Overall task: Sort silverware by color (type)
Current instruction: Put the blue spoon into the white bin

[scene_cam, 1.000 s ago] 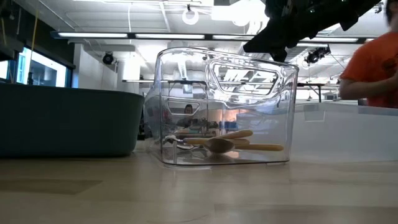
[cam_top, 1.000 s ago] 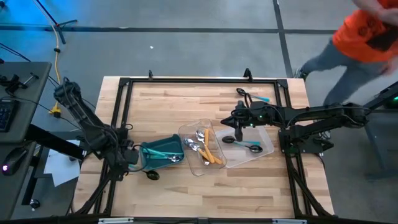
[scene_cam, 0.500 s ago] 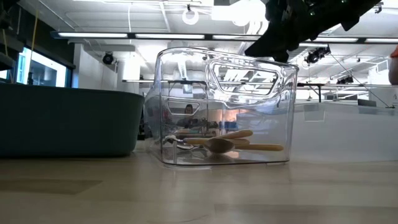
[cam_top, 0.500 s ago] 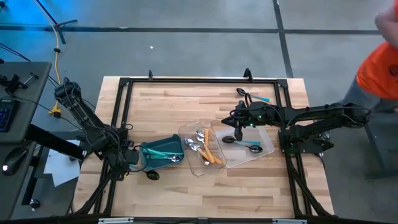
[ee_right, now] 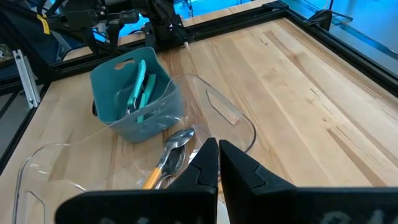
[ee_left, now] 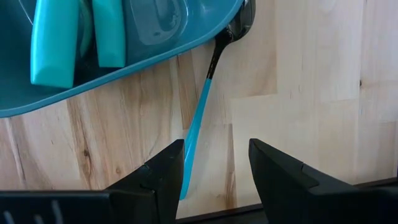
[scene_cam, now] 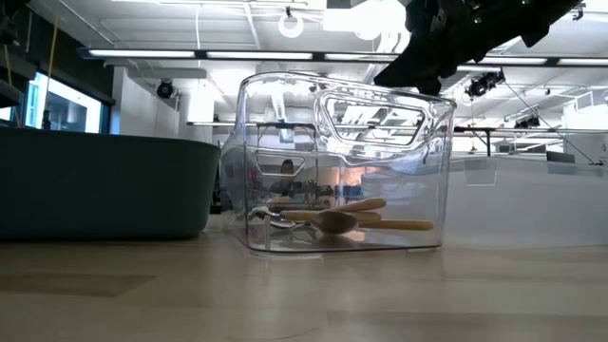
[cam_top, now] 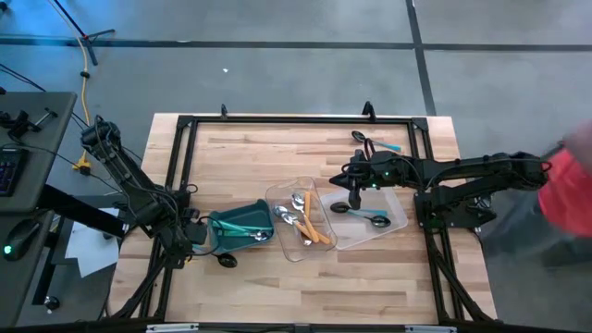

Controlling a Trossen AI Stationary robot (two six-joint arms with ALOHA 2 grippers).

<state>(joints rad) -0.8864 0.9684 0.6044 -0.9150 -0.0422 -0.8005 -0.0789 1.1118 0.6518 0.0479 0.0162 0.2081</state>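
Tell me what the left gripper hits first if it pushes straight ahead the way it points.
Likely the teal-handled spoon lying on the table between the left gripper's open jaws, its black head tucked under the teal bin. The bin comes next.

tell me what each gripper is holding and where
Nothing in either. The left gripper is open, with a teal spoon handle on the table between its fingers, ungripped. The right gripper is shut and empty.

Orange-handled spoons (cam_top: 310, 222) in clear tray; teal-handled ones (cam_top: 242, 222) in teal bin.
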